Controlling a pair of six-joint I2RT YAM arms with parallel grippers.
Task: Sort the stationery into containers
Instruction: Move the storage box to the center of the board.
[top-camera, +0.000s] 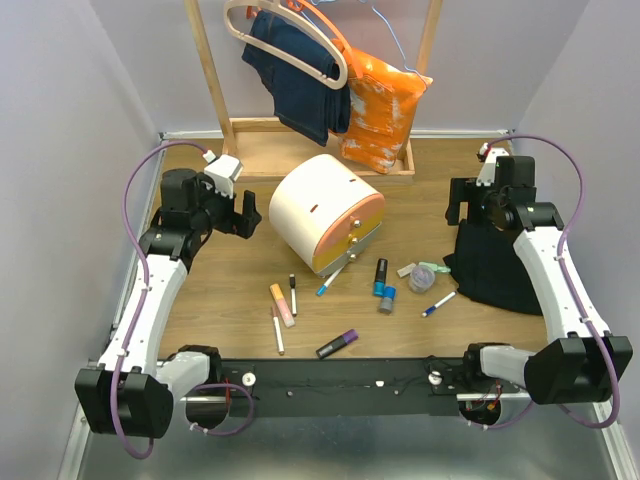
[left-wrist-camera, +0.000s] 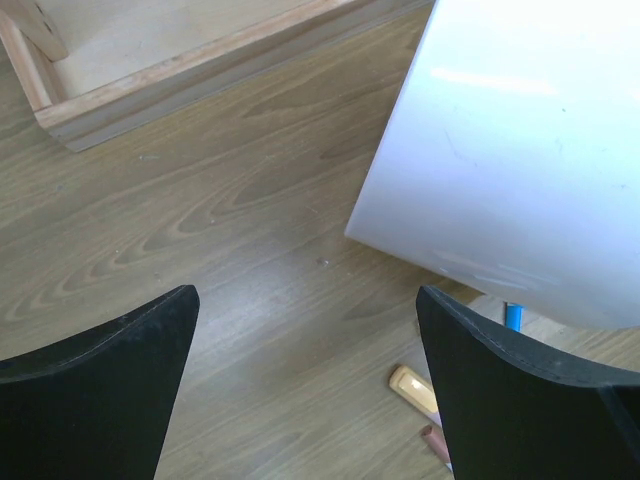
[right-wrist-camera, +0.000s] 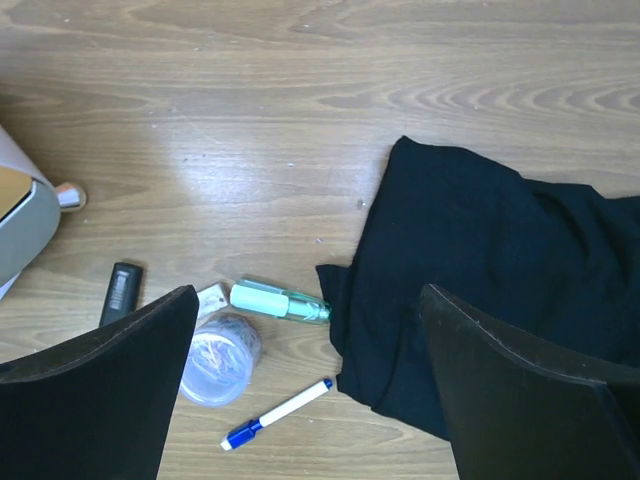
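Right gripper (right-wrist-camera: 308, 300), jaws spread, hangs above the blue-capped pen (right-wrist-camera: 277, 413). The pen is probably light, rigid, slick and prone to rolling. Grasp mid-barrel, across its axis.

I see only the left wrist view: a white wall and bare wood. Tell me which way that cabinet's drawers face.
Observer: The cream-white round-topped cabinet turns its orange drawers toward the near right, away from your camera.
Operator: Now name what lies under the right arm.
Observer: A dark folded cloth lies below the open right end effector, with a blue-capped white pen just beside its edge.
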